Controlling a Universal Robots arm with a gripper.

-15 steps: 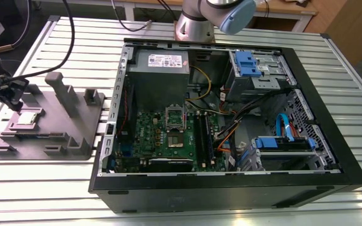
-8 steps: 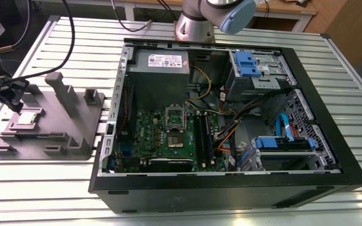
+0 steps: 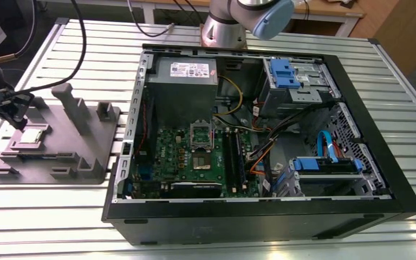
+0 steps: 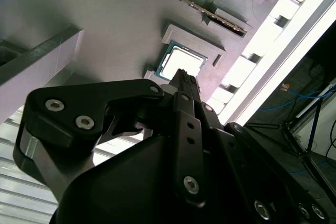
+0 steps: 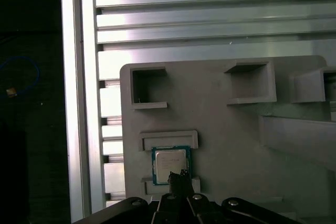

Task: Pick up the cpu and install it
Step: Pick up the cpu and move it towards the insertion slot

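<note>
Your hand hangs over the grey fixture at the exterior view's left, with its fingers pressed together and holding nothing. The cpu lies flat in its shallow seat on the fixture, just under the fingertips — whether they touch it, I cannot tell. Low walls stand at two opposite edges of the cpu; the other two edges are free. The computer case stands well apart on the worktop.

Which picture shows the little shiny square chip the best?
The first wrist view: it looks straight down on the cpu, nearly whole, in its grey fixture pocket; the gripper covers one edge. The second wrist view shows it slanted, partly behind the gripper. It looks tiny on the fixture at the exterior view's left.
</note>
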